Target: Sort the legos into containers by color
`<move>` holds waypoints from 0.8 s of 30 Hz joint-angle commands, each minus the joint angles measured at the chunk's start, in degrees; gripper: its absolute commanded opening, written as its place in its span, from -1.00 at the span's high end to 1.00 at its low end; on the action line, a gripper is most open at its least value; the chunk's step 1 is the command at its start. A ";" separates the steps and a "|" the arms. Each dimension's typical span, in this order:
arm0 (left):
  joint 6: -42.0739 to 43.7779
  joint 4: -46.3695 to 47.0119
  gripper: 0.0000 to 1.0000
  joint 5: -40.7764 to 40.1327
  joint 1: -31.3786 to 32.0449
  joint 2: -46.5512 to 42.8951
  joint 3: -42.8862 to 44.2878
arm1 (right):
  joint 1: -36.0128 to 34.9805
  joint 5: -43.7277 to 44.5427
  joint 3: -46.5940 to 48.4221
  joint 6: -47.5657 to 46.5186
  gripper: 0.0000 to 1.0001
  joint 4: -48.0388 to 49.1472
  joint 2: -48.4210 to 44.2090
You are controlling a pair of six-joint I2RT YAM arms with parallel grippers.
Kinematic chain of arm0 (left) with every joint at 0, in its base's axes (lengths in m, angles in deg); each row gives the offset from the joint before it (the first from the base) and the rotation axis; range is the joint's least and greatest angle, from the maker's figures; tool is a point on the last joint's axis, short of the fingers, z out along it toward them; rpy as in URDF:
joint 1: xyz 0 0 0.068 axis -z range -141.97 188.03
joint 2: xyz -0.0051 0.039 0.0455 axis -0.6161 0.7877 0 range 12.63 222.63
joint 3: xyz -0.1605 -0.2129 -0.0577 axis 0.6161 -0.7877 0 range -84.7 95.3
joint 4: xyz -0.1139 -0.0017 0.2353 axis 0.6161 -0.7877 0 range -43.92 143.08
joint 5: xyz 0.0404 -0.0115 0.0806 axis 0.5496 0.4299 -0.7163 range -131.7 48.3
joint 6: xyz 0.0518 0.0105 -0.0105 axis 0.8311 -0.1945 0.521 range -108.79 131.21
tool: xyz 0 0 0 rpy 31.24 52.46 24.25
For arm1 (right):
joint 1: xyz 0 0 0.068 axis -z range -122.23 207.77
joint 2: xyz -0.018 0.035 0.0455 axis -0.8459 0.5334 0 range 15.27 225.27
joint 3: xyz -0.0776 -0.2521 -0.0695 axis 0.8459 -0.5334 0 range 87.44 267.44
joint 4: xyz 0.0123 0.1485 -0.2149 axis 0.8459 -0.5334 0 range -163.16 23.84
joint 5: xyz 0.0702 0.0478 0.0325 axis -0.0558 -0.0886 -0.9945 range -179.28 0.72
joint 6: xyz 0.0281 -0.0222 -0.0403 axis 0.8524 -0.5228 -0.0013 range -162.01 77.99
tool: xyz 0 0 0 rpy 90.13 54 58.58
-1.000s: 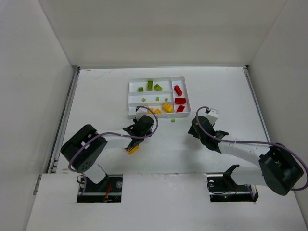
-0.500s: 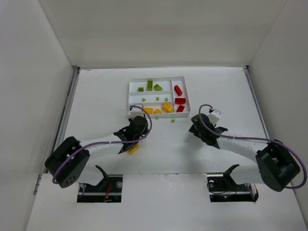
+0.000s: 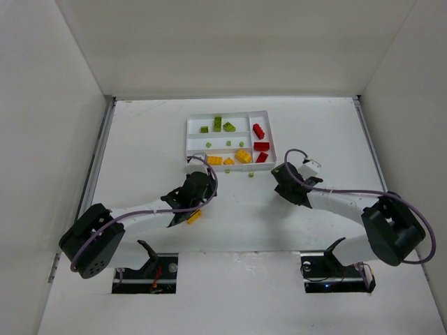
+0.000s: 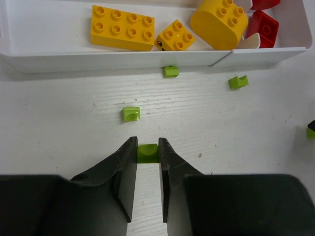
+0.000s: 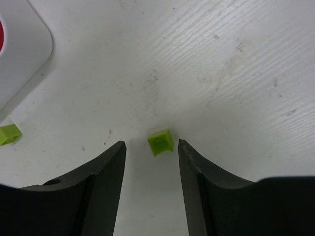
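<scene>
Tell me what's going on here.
They're sorting lego bricks by colour into a white tray. The left gripper is closed on a tiny green piece above the table in front of the tray. The right gripper is open, straddling another small green cube without touching it. A few green bits lie loose nearby.

Left wrist view: top red lego (image 4: 266, 3) shows only a sliver at the upper edge. A green bit (image 4: 310, 132) is cut by the right edge. Pinched green lego (image 4: 147, 152) sits between the left fingers (image 4: 125, 172); lifted off the bench (image 4: 59, 113).

Right wrist view: tray (image 5: 22, 44) shows one corner only. Edge green lego (image 5: 9, 133) is clipped at left.

Top view: both arms' fingertips are hidden under the wrists. Loose green speck (image 3: 251, 174) is too small to resolve shape.
</scene>
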 commanded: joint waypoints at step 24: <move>-1.69 4.25 0.73 3.15 -2.80 -2.72 -2.13 | -5.01 -3.93 11.43 -5.44 0.38 3.90 9.92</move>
